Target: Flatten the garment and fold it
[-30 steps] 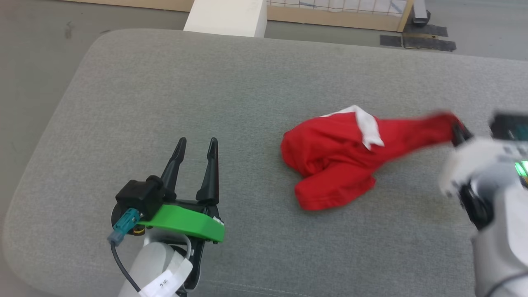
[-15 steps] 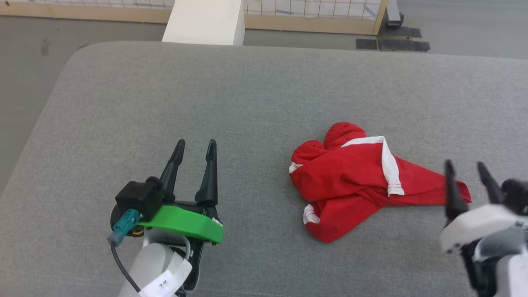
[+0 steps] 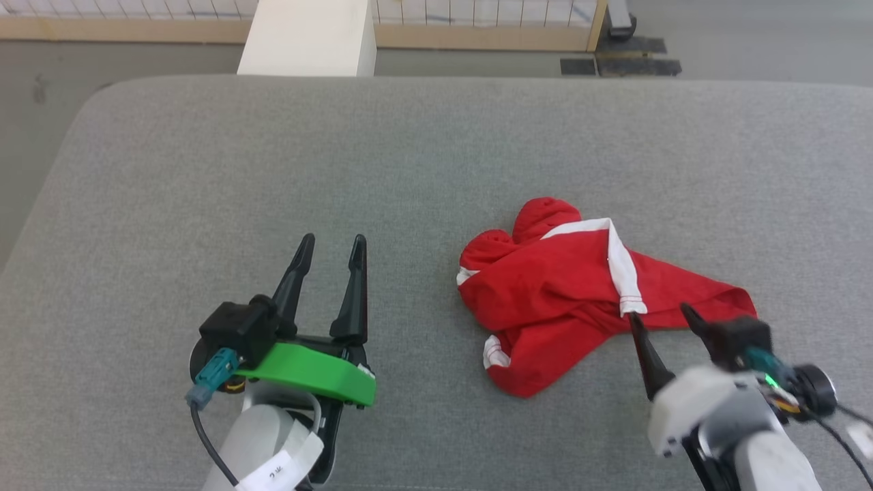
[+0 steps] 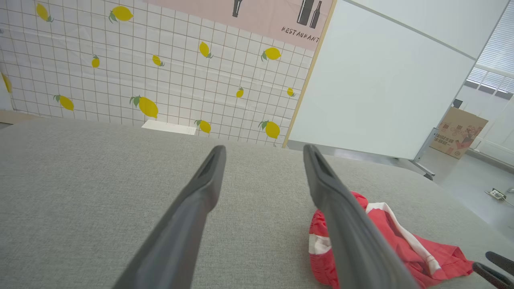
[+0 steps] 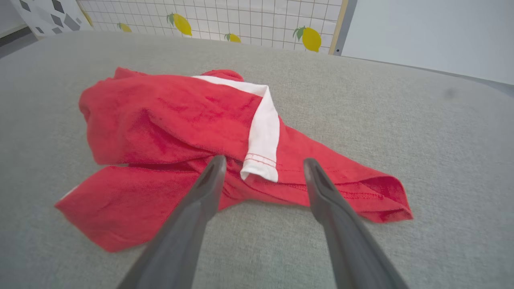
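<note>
While the red shorts (image 3: 566, 293) lie crumpled right of centre on the padded desk (image 3: 204, 170), well in from its edges, the right tool (image 3: 658, 311) points spread and empty at their near hem; the left tool (image 3: 334, 237), also spread, hovers over bare padding.

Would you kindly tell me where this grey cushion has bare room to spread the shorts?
The widest bare stretch of the cushion runs from its far edge down to the left tool and the shorts. A narrower strip lies between them. Crowded: the shorts' near right end, by the open right tool.
</note>
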Motion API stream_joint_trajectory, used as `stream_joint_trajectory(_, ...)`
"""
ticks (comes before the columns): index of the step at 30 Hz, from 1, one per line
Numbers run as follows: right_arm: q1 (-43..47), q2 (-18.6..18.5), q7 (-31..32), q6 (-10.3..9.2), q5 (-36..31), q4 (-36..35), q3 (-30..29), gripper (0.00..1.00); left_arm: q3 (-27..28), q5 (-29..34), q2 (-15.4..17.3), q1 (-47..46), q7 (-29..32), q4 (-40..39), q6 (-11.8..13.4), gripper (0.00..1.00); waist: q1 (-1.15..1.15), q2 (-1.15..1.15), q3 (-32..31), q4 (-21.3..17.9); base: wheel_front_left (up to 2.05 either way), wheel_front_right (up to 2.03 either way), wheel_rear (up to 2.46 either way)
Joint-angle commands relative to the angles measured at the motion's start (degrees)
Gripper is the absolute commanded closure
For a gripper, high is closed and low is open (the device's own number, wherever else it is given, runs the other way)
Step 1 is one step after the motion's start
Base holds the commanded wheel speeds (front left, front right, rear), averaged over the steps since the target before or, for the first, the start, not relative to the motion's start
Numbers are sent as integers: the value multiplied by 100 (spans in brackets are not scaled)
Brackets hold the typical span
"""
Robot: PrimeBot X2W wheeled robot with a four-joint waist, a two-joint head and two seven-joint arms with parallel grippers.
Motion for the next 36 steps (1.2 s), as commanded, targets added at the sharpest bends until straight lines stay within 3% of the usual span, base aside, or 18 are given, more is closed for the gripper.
stream_joint_trajectory(1,-292,-1,155,-9,-62,142,80,0,-13,-16,-8,-92,-21,-14,6,0,0,0,136,34,0,0,0)
stream_joint_trajectory(6,-877,-75,614,-9,-195,795,182,0,-45,-45,-8,-201,-21,-27,15,0,0,0,357,179,0,0,0)
stream_joint_trajectory(7,-980,-73,732,-9,-222,949,117,38,-44,-51,-8,-217,-21,-28,18,0,0,0,390,206,0,0,0)
stream_joint_trajectory(8,-1050,-72,827,-9,-262,1054,74,58,-49,-52,-8,-227,-21,-27,18,0,0,0,415,233,0,0,0)
stream_joint_trajectory(9,-1126,-70,900,-9,-307,1146,18,71,-53,-59,-8,-236,-21,-25,22,0,0,0,435,263,0,0,0)
stream_joint_trajectory(10,-1177,-66,938,-9,-327,1199,-37,100,-54,-64,-8,-239,-21,-25,26,0,0,0,445,284,0,0,0)
stream_joint_trajectory(18,-1287,-31,998,-9,-393,1165,-760,100,-53,-86,-8,-206,-21,5,50,0,0,0,363,384,0,0,0)
stream_joint_trajectory(20,-1314,-23,981,-9,-293,1080,-1157,100,-44,-84,-8,-197,-21,15,49,0,0,0,317,395,0,0,0)
stream_joint_trajectory(23,-1512,-5,965,-9,197,1032,-2343,100,-40,-81,-8,-173,-21,27,46,0,0,0,228,410,0,0,0)
stream_joint_trajectory(24,-1556,-3,926,-9,181,1040,-2635,73,-45,-83,-8,-163,-21,30,44,0,0,0,210,414,0,0,0)
stream_joint_trajectory(25,-1580,-2,923,-9,156,1079,-2847,0,-51,-84,-8,-157,-21,34,42,0,0,0,191,418,0,0,0)
stream_joint_trajectory(31,-1513,0,779,-9,-2,1200,-3387,0,-81,-94,-8,-78,-21,75,31,0,0,0,51,397,0,0,0)
stream_joint_trajectory(36,-1032,1,10,-9,49,798,-2727,0,-173,-116,-8,3,-21,120,-11,0,0,0,-79,314,0,0,0)
